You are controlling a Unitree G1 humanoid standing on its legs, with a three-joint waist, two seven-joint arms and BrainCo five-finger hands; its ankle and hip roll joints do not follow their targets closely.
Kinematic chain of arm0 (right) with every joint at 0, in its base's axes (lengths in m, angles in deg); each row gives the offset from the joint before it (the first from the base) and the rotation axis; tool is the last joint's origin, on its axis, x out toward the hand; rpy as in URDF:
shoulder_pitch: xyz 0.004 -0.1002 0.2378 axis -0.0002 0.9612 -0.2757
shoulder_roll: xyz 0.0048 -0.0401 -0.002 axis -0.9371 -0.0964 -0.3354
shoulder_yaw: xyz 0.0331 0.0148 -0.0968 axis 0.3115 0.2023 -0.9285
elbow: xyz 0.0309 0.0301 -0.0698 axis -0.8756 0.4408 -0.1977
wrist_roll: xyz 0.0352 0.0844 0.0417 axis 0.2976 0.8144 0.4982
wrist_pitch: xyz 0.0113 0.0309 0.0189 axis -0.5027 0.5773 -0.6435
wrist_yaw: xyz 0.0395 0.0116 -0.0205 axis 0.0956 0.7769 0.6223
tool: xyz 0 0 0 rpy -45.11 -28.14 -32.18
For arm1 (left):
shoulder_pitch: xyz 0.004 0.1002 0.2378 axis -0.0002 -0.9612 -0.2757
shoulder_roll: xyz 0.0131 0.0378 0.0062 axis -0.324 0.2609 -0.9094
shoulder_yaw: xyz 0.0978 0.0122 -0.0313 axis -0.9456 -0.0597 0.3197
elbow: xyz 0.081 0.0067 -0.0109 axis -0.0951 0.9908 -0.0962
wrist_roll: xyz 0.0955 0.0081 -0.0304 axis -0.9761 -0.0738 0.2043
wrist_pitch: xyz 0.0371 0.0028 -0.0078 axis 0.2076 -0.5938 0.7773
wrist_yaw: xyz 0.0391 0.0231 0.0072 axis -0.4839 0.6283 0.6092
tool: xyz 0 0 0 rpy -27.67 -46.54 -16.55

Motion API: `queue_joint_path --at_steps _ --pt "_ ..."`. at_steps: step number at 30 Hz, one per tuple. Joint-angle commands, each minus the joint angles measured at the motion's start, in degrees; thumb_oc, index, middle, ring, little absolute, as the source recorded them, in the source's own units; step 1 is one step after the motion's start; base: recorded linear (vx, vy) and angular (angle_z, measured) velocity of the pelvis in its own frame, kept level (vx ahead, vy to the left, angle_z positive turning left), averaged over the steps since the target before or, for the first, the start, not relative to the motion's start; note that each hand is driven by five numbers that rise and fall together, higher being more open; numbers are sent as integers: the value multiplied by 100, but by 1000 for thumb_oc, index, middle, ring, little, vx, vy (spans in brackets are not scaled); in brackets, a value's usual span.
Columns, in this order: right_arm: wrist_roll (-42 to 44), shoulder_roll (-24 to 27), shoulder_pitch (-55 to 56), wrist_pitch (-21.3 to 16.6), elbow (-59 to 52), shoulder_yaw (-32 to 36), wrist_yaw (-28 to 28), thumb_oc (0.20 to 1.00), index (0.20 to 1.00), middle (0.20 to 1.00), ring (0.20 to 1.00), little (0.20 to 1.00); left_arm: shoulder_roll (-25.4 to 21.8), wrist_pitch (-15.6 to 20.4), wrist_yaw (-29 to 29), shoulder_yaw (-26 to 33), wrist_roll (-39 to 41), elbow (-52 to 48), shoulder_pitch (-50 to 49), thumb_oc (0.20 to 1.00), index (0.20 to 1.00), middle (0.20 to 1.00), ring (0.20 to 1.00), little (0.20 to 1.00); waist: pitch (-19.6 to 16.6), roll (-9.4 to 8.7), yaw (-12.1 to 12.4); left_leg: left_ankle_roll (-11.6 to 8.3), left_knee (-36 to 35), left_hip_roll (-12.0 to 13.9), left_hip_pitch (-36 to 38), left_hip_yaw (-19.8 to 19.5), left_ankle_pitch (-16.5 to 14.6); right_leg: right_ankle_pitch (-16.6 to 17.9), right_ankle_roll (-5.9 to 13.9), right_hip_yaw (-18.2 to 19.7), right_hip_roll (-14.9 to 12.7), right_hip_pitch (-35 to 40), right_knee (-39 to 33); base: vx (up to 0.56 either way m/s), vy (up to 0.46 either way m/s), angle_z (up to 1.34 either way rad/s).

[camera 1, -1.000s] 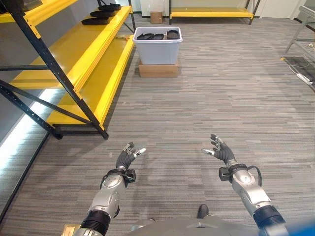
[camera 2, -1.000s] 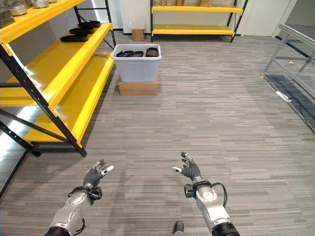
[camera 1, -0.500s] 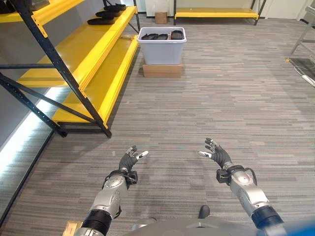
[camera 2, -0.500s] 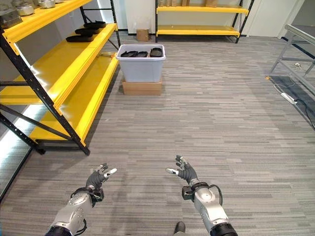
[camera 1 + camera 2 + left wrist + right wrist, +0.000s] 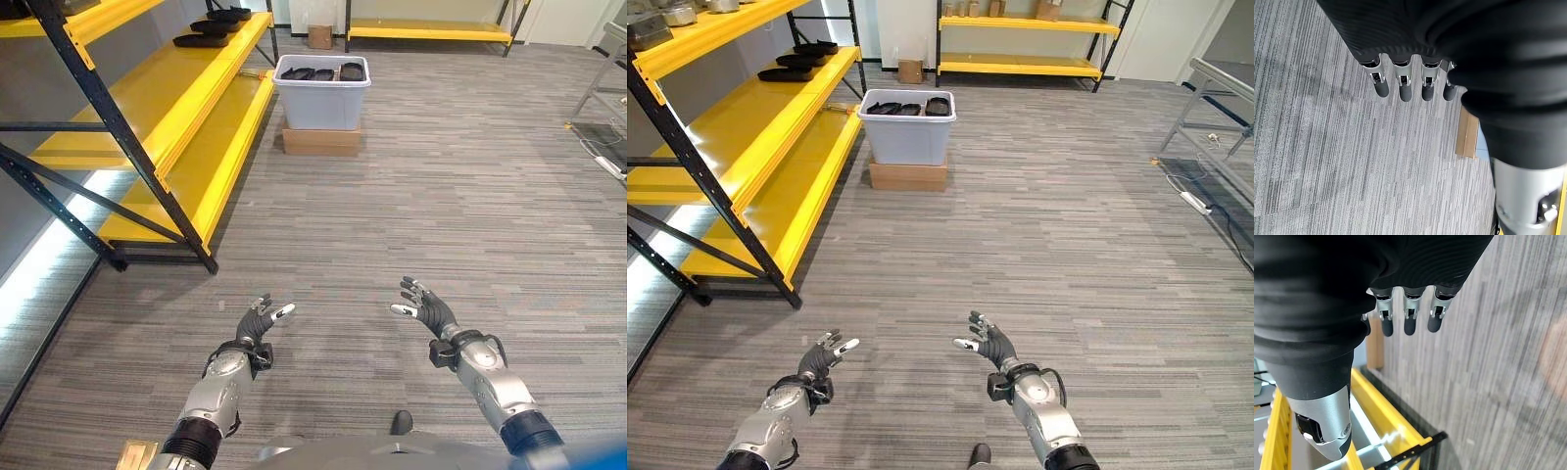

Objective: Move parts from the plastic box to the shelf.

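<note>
A grey plastic box (image 5: 321,96) stands far ahead on a cardboard base (image 5: 320,141), with dark flat parts (image 5: 322,72) inside. Beside it runs a yellow shelf (image 5: 167,90) on the left, and several dark parts (image 5: 208,29) lie on its middle level at the far end. My left hand (image 5: 257,322) and right hand (image 5: 427,310) hover well above the floor near me, both open with fingers relaxed and nothing in them. Each wrist view shows straight fingers (image 5: 1403,83) (image 5: 1409,316) over bare carpet.
Grey striped carpet (image 5: 421,206) stretches between me and the box. A black upright of the shelf frame (image 5: 125,137) slants across the left. Another yellow shelf (image 5: 1019,39) lines the far wall. A metal table frame (image 5: 1215,108) and a power strip (image 5: 1193,199) stand at the right.
The camera has shifted a little, and the box sits about as high in view as before. Both hands kept about the same height and stay open and empty.
</note>
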Motion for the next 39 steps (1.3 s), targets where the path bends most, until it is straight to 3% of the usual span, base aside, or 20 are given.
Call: queue_joint_path --at_steps 1,3,4,10,11,12,16,20,22,27,32,35,37,38,39 --pt "-147 33 -381 -342 -222 74 -73 1000 1000 1000 1000 1000 -100 -166 -32 29 14 -84 352 1000 1000 1000 1000 1000 69 -33 -25 91 60 -240 -206 496 191 -442 307 -158 44 639 90 38 96 0" --pt "-158 74 -402 -307 -267 78 -132 1000 1000 1000 1000 1000 -141 -353 -24 13 -178 15 405 1000 1000 1000 1000 1000 83 -26 -49 130 60 -248 -196 508 192 -476 326 -121 13 594 224 35 126 0" --pt "-100 111 -435 -307 -284 89 -234 1000 1000 1000 1000 1000 -144 -196 -143 -15 -190 121 493 1000 1000 1000 1000 1000 105 -21 -67 175 60 -256 -183 521 193 -557 336 -101 -15 537 432 31 146 0" --pt "-16 102 -464 -386 -348 152 -337 1000 1000 1000 1000 1000 -229 -162 -316 -111 -320 37 681 1000 1000 1000 1000 1000 265 -13 -137 390 128 -384 -155 484 113 -639 420 58 -92 248 1324 13 153 1" --pt "-17 94 -466 -381 -384 174 -337 1000 1000 1000 1000 1000 -242 -180 -301 -117 -282 -3 727 1000 1000 1000 1000 1000 317 -10 -151 462 174 -443 -169 451 72 -599 459 95 -135 118 1642 -8 291 -5" --pt "-104 64 -445 -421 -435 179 -323 1000 1000 1000 1000 1000 -261 -112 -312 -121 -231 -13 771 1000 1000 1000 1000 1000 406 42 -170 591 225 -527 -184 403 -9 -285 569 140 -346 -354 2586 0 298 -10" --pt "-124 68 -399 -518 -457 180 -336 1000 1000 1000 1000 1000 -282 -82 -332 -117 -249 -128 774 1000 1000 1000 1000 1000 547 107 -217 664 235 -620 -102 395 -92 51 627 46 -448 -953 3493 45 176 -4" --pt "-243 100 -328 -568 -524 228 -270 1000 1000 1000 1000 1000 -295 -115 -419 -57 -139 -259 768 1000 1000 1000 1000 1000 615 -7 -358 611 266 -761 25 310 -239 234 676 98 -279 -1138 2513 149 27 -3" --pt "-318 107 -324 -550 -540 235 -246 1000 1000 1000 1000 1000 -305 -252 -454 -76 -112 -422 755 1000 1000 1000 1000 1000 636 -110 -413 597 268 -894 137 226 -390 570 788 81 -276 -1186 1534 270 -15 10" --pt "-513 168 -153 -543 -601 317 -138 1000 1000 1000 1000 1000 -275 -316 -671 -302 -85 -477 653 1000 1000 1000 1000 1000 681 -208 -519 555 438 -970 326 150 -673 960 902 46 -356 -1405 279 419 -34 31" --pt "-504 283 -20 -670 -605 395 -257 1000 1000 1000 1000 1000 -240 -194 -766 -347 -129 -455 504 1000 1000 1000 1000 1000 608 -272 -593 588 821 -974 261 46 -868 692 773 200 -247 -1182 125 390 -52 44" --pt "-340 322 -16 -572 -636 376 -470 1000 1000 1000 1000 1000 -229 -201 -661 -289 -35 -583 297 1000 1000 1000 1000 1000 450 -216 -601 536 964 -908 454 126 -1115 465 589 75 -161 -1128 520 598 -70 51" --pt "-331 343 -12 -547 -630 357 -486 1000 1000 1000 1000 1000 -200 -151 -676 -241 10 -557 248 1000 1000 1000 1000 1000 359 -173 -625 463 1111 -853 512 130 -1052 354 463 88 -58 -1091 673 608 -88 0" --pt "-401 371 -16 -529 -646 347 -448 1000 1000 1000 1000 1000 -153 -87 -647 -216 10 -542 214 1000 1000 1000 1000 1000 281 -91 -650 314 1319 -721 555 170 -748 218 316 60 111 -1007 672 656 -171 -16" --pt "-445 460 -9 -487 -713 360 -395 1000 1000 1000 1000 1000 -115 -14 -577 -161 104 -549 206 1000 1000 1000 1000 1000 160 3 -675 -30 1988 -503 439 204 26 -15 53 -12 383 -864 605 622 -170 -11"
